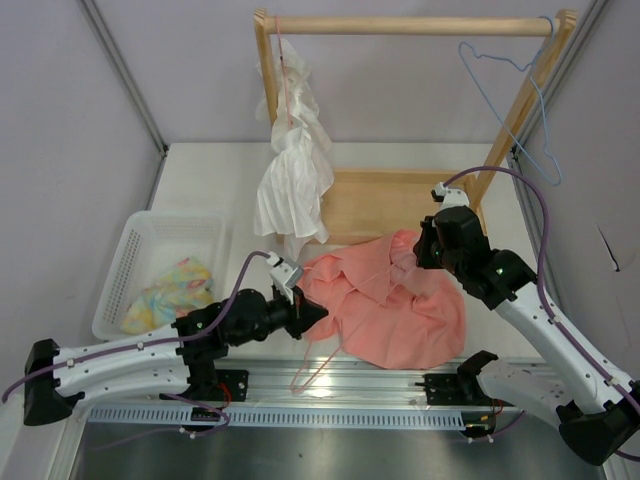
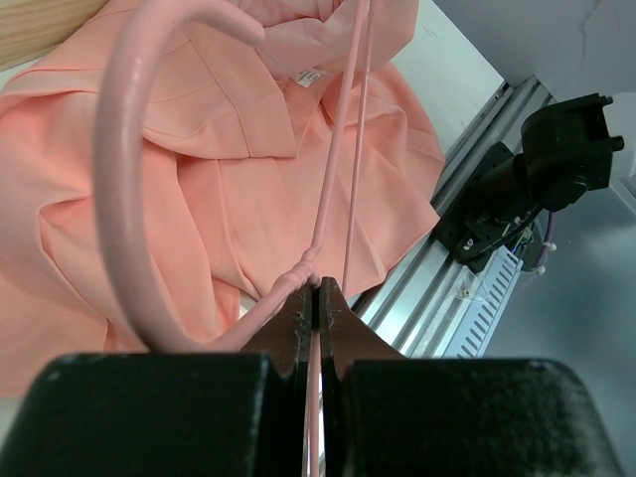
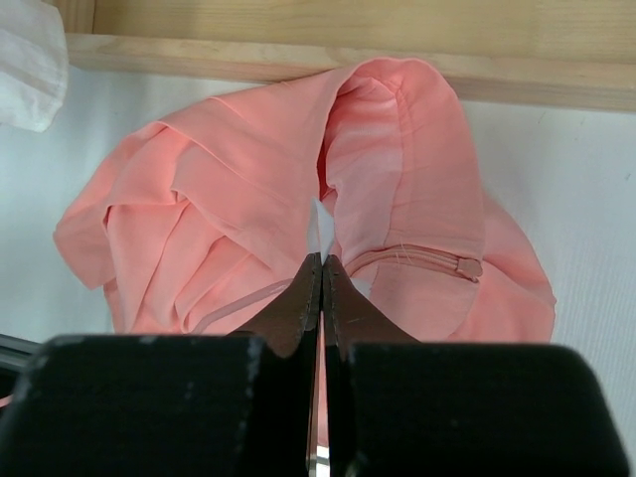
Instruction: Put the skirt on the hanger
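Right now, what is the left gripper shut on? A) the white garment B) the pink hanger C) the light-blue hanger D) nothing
B: the left wrist view shows the left gripper closed on the wire of the pink hanger, with the skirt beyond.

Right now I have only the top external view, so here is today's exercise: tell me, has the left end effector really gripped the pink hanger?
Observer: Yes. The left wrist view shows the left end effector shut on the pink hanger, right at the twist of its neck.
Operator: And the right one?
Observer: In the right wrist view the right end effector is closed, and folds of the salmon-pink skirt meet its tips. The fabric looks pinched.
Operator: Any skirt detail that I miss?
Observer: A small white label shows at a seam beside the hanger's wires, in the left wrist view.
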Available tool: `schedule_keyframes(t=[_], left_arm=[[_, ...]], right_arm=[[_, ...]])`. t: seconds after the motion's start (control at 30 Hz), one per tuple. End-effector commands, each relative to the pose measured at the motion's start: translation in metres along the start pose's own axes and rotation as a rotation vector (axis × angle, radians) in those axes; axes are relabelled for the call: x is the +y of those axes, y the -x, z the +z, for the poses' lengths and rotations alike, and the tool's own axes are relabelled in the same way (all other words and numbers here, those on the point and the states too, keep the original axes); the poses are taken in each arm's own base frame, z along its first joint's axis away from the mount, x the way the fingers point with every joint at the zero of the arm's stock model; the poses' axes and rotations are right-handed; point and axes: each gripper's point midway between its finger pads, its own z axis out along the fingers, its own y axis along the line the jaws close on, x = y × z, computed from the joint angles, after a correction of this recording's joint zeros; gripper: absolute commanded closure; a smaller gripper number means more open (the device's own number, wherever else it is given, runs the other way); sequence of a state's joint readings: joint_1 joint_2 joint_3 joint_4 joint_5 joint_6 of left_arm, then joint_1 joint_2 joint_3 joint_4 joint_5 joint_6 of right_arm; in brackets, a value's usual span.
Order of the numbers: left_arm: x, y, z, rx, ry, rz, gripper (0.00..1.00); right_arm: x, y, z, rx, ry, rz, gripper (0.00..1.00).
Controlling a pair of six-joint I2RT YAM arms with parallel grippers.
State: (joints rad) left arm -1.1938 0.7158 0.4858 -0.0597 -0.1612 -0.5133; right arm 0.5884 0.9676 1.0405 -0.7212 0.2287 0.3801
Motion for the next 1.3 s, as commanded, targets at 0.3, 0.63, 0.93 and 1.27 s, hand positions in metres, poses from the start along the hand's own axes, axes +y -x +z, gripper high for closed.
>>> schedule_keyframes(t=[0.3,0.63,0.93,1.27], left_arm=[[-0.026,0.047,0.006,-0.122,-0.07,0.005,1.0],[-0.02,0.054,0.01,-0.152,-0.072,-0.032,1.0],[-0.016,0.059,0.015,-0.169,-0.082,-0.041,1.0],[-0.015,0.057,0.014,-0.171,-0.118,-0.04,1.0]], right_arm=[[0.006,0.008,-0.002,-0.039,0.018,-0.012,1.0],[0.008,0.004,-0.002,-0.028,0.024,-0.019,1.0],[0.003,0.0,-0.004,-0.017,0.005,-0.027,1.0],[-0.001,-0.002,-0.004,-0.016,-0.014,-0.031,1.0]])
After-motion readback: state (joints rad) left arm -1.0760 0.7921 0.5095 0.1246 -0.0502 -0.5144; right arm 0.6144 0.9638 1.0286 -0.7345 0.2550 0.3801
